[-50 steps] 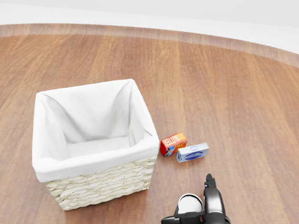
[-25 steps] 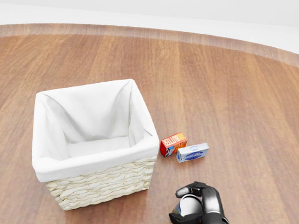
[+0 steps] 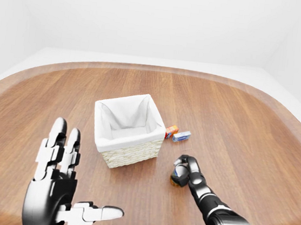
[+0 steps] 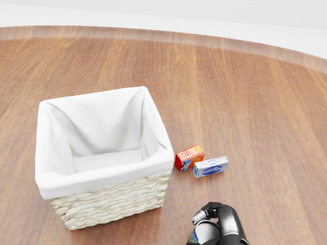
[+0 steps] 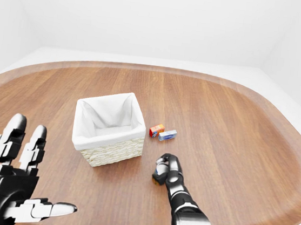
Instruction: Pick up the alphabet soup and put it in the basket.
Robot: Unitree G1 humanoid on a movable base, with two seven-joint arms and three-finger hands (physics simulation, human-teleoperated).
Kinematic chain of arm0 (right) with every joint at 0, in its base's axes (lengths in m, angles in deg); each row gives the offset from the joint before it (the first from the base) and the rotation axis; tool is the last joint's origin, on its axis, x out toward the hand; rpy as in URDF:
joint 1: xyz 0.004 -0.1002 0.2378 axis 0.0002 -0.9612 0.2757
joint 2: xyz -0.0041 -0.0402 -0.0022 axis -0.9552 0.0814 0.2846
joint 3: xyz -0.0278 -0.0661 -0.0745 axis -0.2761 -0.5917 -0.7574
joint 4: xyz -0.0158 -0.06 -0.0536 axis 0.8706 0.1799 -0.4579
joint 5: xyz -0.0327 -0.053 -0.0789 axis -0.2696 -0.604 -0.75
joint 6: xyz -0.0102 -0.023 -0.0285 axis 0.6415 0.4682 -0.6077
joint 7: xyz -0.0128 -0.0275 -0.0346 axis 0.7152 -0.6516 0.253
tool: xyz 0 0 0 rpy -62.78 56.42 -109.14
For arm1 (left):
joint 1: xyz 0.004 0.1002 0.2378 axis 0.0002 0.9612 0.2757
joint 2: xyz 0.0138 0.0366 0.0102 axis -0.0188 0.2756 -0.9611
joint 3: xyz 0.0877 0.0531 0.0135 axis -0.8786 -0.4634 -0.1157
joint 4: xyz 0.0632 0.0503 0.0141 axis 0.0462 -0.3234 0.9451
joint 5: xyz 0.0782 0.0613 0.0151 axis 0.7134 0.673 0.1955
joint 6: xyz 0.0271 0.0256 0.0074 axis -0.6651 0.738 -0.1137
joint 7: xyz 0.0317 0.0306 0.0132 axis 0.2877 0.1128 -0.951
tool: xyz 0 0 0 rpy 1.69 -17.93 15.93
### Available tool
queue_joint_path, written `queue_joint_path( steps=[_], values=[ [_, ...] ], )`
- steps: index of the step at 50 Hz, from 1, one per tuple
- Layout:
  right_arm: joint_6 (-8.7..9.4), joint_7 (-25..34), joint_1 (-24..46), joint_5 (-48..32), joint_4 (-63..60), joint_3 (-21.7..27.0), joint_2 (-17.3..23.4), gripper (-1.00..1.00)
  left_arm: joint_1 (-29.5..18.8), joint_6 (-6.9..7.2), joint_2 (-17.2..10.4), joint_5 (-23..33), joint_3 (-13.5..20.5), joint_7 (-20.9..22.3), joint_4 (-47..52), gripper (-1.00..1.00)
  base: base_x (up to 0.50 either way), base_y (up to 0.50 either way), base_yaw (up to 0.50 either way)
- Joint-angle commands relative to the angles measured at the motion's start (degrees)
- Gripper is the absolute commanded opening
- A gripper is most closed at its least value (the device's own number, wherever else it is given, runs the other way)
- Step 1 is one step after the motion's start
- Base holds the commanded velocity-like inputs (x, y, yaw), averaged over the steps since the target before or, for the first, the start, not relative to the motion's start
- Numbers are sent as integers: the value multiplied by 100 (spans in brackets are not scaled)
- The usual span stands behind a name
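One basket [image 4: 105, 151], one soup can [image 4: 199, 242], two small boxes and two hands are in view on a round wooden table [image 3: 237, 117].

In the head view the right hand [image 4: 216, 235] sits at about 5 o'clock from the basket, near the bottom edge, its fingers [image 4: 210, 208] curled round the can. The can lies against the tabletop under the palm, only part of its light top and coloured label showing; the print is too small to read. The left hand [image 3: 60, 189] is at the lower left of the left-eye view, released, fingers spread upward and thumb out to the side, holding nothing and well apart from the basket.

The basket is woven, lined with white cloth, and holds nothing. At its 3 o'clock stand the two boxes, touching each other: an orange-red box [image 4: 189, 157] just beside the basket's corner, and a blue-white box [image 4: 210, 166] to its right. Lettering shows on both but cannot be made out.

Bare wood runs wide all round, out to the table's pale rim; between can and basket there is open tabletop.
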Motion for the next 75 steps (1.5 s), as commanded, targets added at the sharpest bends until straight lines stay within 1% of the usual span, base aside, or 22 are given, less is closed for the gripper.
queue_joint_path(
  steps=[1, 15, 32, 39, 52, 57, 65, 68, 75],
  values=[
    [0, 104, -81, 894, 135, 24, -47, -100, -33, 0, -11, 15, -16, -16, -20, 100, 0, 0, 0],
    [0, 211, -14, 1196, 43, 55, 38, -100, -44, 0, -66, 64, -82, -74, -61, 100, 0, 0, 0],
    [0, 304, -45, 1530, -196, -66, 162, -100, -82, 0, -142, 115, -172, -157, -113, 100, 0, 0, 0],
    [0, 317, -103, 1621, -378, -122, 177, -100, -78, 0, -165, 91, -161, -163, -130, 100, 0, 0, 0],
    [0, 381, -212, 1757, -798, -178, 226, -100, -45, 0, -123, 70, -125, -110, -101, 100, 0, 0, 0],
    [0, 423, -304, 1811, -1096, -193, 235, -100, -45, 0, -124, 74, -130, -112, -96, 100, 0, 0, 0],
    [0, 570, -653, 1953, -2073, -202, 232, -100, -116, 0, -115, 70, -109, -120, -115, 100, 0, 0, 0],
    [0, 630, -889, 1993, -2765, -209, 224, -100, -73, 0, -110, 64, -111, -107, -85, 100, 0, 0, 0],
    [0, 724, -1230, 2011, -3716, -198, 183, -100, -135, 0, -98, 61, -94, -96, -131, 100, 0, 0, 0]
  ],
)
